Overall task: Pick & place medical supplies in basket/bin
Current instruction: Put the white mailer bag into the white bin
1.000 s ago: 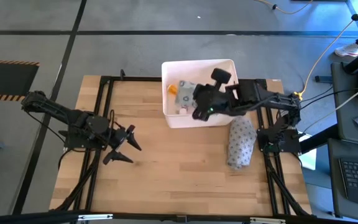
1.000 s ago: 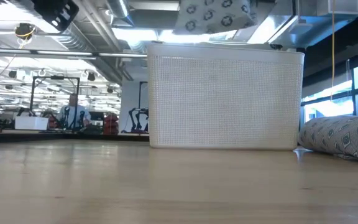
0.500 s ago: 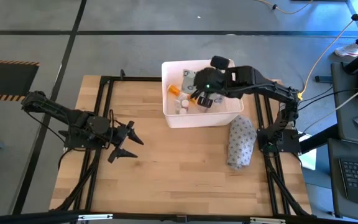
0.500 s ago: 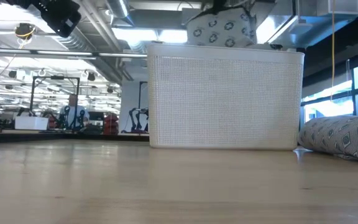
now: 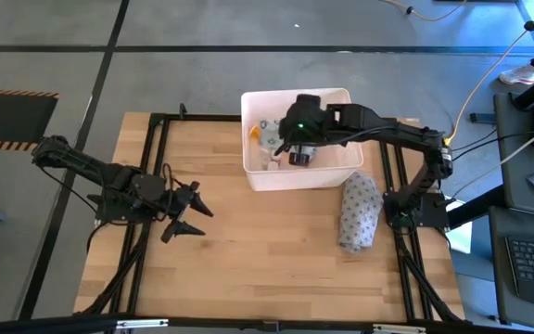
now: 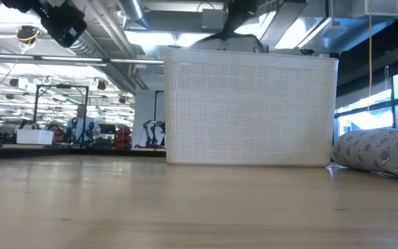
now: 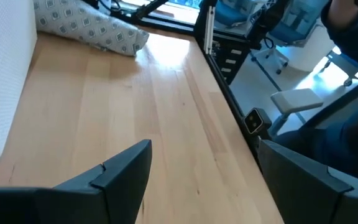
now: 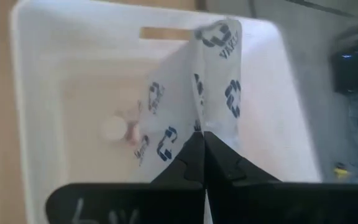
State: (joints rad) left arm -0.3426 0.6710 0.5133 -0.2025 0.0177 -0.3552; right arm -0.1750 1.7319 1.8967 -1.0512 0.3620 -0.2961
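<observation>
High view: at the left I am seeing the left tool (image 5: 188,211) hovering over the bare wooden surface (image 5: 267,250), its fingers spread wide and gripping nothing. Its own wrist view is looking between those two parted fingers (image 7: 120,171) across the boards, with the white tub's wall at one edge and the patterned pouch (image 7: 89,28) lying farther off. Moving right, the white tub (image 5: 258,176) is sitting at the far middle of the surface, with small supplies (image 5: 269,160) lying inside. The right tool (image 5: 290,141) is reaching down into the tub, its fingers pinched tight on the flat grey packet (image 8: 188,109), which is hanging inside the tub's walls. Farther right, the pouch (image 5: 360,213) is lying on the surface just beside the tub.
</observation>
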